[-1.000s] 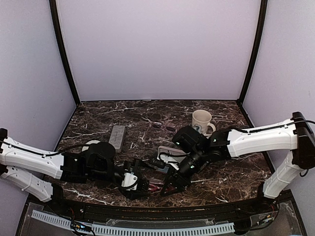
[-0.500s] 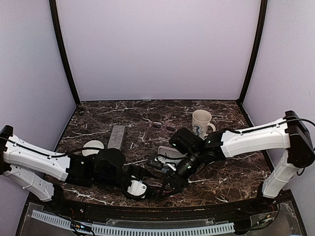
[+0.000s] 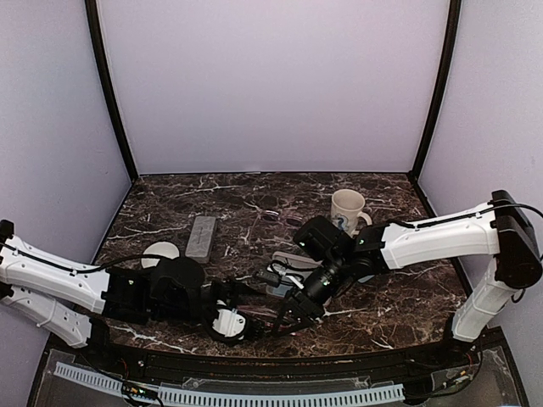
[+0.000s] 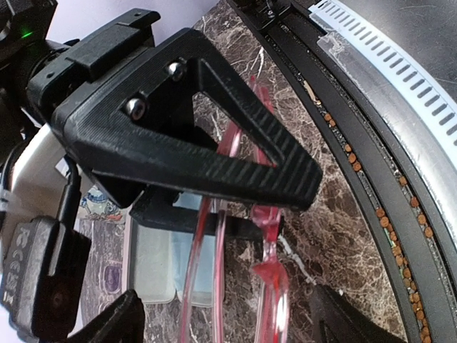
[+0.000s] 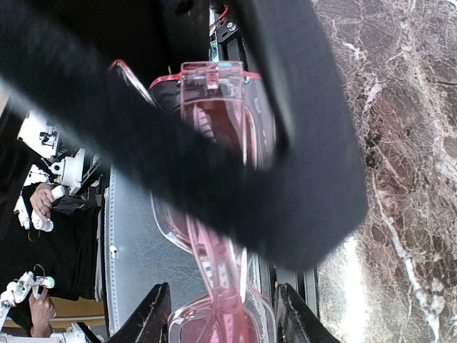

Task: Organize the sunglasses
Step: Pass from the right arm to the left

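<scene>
Two hands meet just above the near edge of the counter (image 3: 399, 297), and the chunky red-pink sunglasses (image 4: 273, 275) hang between them. The right hand (image 3: 293, 312) is clamped on the frame, with one ribbed triangular finger lying across it in the left wrist view. The left hand (image 3: 254, 324) faces it with its fingers (image 4: 118, 321) spread apart on either side of the pair, touching nothing that I can make out. The thin dark sunglasses (image 3: 271, 215) lie well apart at the back, near the mug (image 3: 348, 210).

The step looks like a second grip on the red-pink pair, either to pass it across or to fold it for the open case (image 3: 297, 257) just behind (which of the two I cannot tell). To do it well, the left hand should close on a stout part of the frame, not on a lens or a thin temple. It should close slowly, since plastic of this kind will likely flex and skid between hard fingers. The right hand ought to hold firm until the left has a sure pinch. Letting go early, this close to the counter's edge, could send the pair over the front. Small, square moves will serve better than a twist.
</scene>
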Controlling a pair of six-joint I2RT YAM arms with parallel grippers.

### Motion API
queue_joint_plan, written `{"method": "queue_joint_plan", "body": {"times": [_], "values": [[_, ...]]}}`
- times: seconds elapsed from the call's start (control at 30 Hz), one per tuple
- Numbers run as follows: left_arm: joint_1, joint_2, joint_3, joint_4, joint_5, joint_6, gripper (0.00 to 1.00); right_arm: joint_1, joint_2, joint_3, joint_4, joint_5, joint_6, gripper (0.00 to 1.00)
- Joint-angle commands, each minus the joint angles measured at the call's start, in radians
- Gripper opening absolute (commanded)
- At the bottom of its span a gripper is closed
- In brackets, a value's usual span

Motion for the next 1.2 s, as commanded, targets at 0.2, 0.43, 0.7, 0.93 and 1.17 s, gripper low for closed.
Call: {"method": "queue_joint_plan", "body": {"times": [0.2,0.43,0.7,0.93,1.17], "values": [[-0.004,-0.197,-0.106,0.013,-0.064,-0.115,0.88,-0.008,-0.003,-0.017,0.036,-0.031,0.031,0.32],[0.000,-0.371,-0.181,0.069,-0.153,-0.485,0.99,-0.008,-0.030,0.010,-0.016,0.127,-0.007,0.30],[0.172,-0.410,-0.059,-0.158,-0.073,-0.995,0.98,-0.007,-0.128,0.014,0.018,0.318,-0.018,0.30],[0.276,-0.256,0.071,-0.228,0.099,-1.222,0.93,0.052,-0.208,0.006,0.024,0.724,-0.054,0.29],[0.446,-0.213,0.125,-0.244,0.291,-1.491,0.92,0.173,-0.230,-0.016,0.042,1.261,-0.150,0.29]]}}
